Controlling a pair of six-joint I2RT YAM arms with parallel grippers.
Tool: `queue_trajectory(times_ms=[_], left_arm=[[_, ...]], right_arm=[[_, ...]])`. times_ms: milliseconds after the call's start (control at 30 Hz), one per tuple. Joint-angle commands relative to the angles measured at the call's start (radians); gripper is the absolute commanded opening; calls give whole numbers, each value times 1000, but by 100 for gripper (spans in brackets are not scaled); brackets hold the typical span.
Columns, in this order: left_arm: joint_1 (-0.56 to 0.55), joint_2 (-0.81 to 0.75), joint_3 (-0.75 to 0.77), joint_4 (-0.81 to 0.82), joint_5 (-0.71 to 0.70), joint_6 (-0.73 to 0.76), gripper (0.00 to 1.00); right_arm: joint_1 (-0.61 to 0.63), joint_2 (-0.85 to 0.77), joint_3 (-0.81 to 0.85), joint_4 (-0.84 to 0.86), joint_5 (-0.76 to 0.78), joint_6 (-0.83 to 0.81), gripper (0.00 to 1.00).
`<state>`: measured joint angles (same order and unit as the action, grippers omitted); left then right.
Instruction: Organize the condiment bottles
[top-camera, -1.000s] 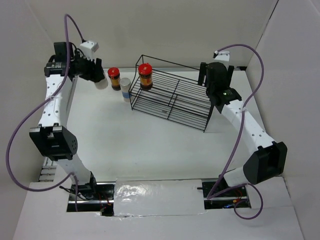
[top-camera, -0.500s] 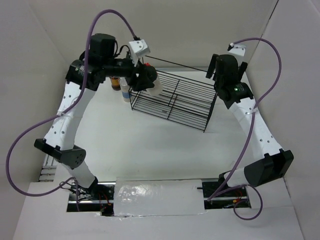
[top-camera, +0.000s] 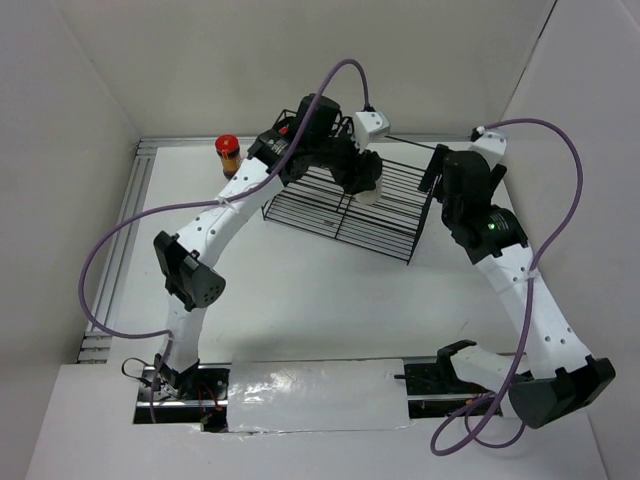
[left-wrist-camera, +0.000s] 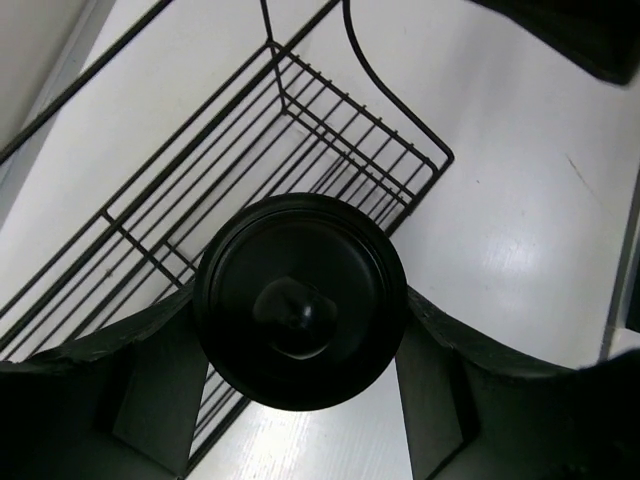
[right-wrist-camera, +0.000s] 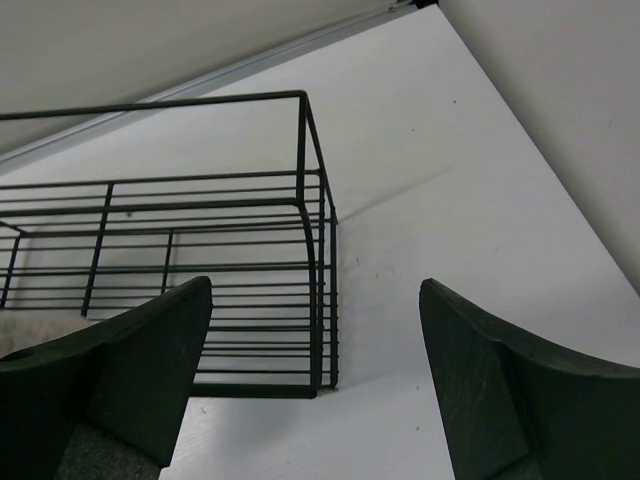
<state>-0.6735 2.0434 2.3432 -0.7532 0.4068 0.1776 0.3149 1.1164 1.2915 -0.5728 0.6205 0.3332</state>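
My left gripper (top-camera: 362, 183) (left-wrist-camera: 300, 335) is shut on a clear jar with a black cap (left-wrist-camera: 300, 300). It holds the jar tilted above the right half of the black wire rack (top-camera: 340, 212) (left-wrist-camera: 150, 200). In the top view the jar (top-camera: 369, 191) shows pale below the fingers. A red-capped jar with dark contents (top-camera: 228, 152) stands on the table at the far left. A second red cap (top-camera: 287, 128) peeks out from behind my left arm at the rack's left end. My right gripper (top-camera: 437, 176) (right-wrist-camera: 315, 400) stands open and empty beside the rack's right end (right-wrist-camera: 312, 240).
White walls close in the table at the back and on both sides. A metal rail (top-camera: 140, 190) runs along the left edge. My left arm stretches across the rack's left part and hides what stands behind it.
My left arm has swung from the far left of the table to the right, carrying the jar over the rack. My right arm has shifted a little to the right, its gripper still open.
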Motion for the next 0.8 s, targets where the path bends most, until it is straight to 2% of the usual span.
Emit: queue_trajectory(times_ms=[0,200,633,733,767], left_arm=[[2,-6,30,181,-55,11,0],[-3,58,24,209,-88,23,0],[-9,121,-65,198,-141,22,1],[-9,133,-62,178,-128,10,35],[-9,136,-62,176,-120,-3,60]], right_arm=[[21,-66,-35,-30,-15,17,90],[36,-110,-50,-52,-39,15,90],[69,-101,-28,-65,-64,-6,91],[76,-92,-21,-65,-76,-14,91],[79,-92,-21,-65,-76,-16,92]])
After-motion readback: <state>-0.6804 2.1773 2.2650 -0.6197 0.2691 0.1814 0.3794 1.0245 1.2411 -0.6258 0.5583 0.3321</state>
